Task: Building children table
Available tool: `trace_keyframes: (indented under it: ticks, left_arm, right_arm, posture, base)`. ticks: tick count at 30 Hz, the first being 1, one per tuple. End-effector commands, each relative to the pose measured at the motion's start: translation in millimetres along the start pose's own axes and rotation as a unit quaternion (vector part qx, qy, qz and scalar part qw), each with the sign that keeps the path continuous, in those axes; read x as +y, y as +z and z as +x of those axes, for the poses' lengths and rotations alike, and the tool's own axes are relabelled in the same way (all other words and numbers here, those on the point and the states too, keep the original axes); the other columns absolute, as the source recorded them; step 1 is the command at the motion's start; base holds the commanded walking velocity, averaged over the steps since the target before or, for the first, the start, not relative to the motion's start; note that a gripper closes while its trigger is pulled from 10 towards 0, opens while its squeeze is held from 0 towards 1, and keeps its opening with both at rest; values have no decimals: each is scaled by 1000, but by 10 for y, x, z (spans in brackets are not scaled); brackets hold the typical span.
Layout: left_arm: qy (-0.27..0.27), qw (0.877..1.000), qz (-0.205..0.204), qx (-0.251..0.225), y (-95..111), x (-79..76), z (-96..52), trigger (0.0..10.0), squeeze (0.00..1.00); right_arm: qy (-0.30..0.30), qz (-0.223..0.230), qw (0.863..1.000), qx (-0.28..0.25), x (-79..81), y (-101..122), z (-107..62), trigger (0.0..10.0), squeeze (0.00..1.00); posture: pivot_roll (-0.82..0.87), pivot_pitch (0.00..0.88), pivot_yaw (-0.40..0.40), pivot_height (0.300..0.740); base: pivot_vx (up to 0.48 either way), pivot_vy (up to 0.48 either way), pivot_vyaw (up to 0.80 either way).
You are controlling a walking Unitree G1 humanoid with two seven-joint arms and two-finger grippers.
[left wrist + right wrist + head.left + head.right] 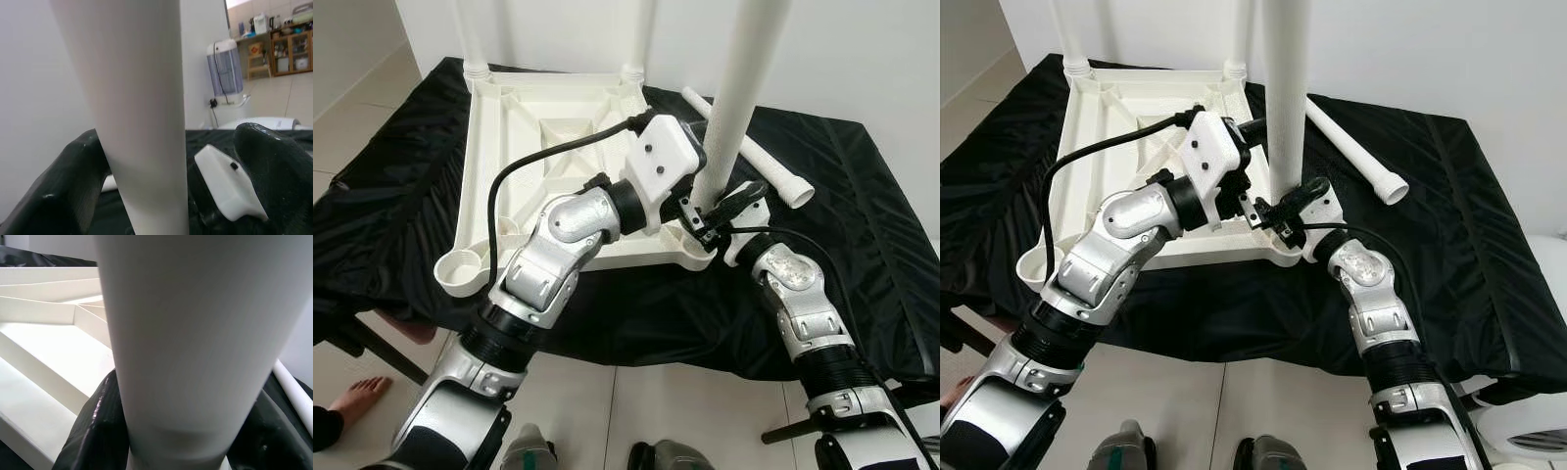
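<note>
Legs: two already stand in the far sockets of the upturned top [548, 127]. Both grippers, left [1246, 208] and right [1278, 217], clamp a third leg [1285, 88] upright between them. A fourth [1356, 152] lies just beyond, near socket [458, 266] unfilled.

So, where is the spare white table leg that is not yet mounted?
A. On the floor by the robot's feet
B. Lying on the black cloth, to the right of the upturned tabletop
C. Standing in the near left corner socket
B: the loose leg lies flat on the black cloth, right of the upturned tabletop.
</note>
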State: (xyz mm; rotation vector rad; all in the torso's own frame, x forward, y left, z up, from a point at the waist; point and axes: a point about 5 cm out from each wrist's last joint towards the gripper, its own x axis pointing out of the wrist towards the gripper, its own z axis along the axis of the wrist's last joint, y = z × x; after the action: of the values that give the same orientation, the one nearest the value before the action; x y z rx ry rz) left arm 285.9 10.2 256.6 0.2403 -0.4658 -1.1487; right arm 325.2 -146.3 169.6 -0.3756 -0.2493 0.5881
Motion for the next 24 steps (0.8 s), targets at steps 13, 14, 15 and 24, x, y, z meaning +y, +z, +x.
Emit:
trace_keyframes:
  ticks: [13,14,15,24]
  left_arm:
    - [37,999,-4,24,44,124,31,10000,0]
    - [37,999,-4,24,44,124,31,10000,0]
    - [37,999,-4,24,44,124,31,10000,0]
    - [47,999,-22,-10,221,202,58,8706,0]
  right_arm:
    - [-1,-12,1000,-4,-42,2,-13,10000,0]
    - [-1,-12,1000,-4,-42,2,-13,10000,0]
    - [-1,-12,1000,-4,-42,2,-13,10000,0]
    - [3,-15,1000,-6,-41,2,-7,10000,0]
  posture:
    - [50,0,-67,740]
    - [50,0,-67,740]
    - [50,0,-67,740]
    - [52,0,-73,740]
  base:
    - [0,0,0]
    - [0,0,0]
    - [0,0,0]
    - [0,0,0]
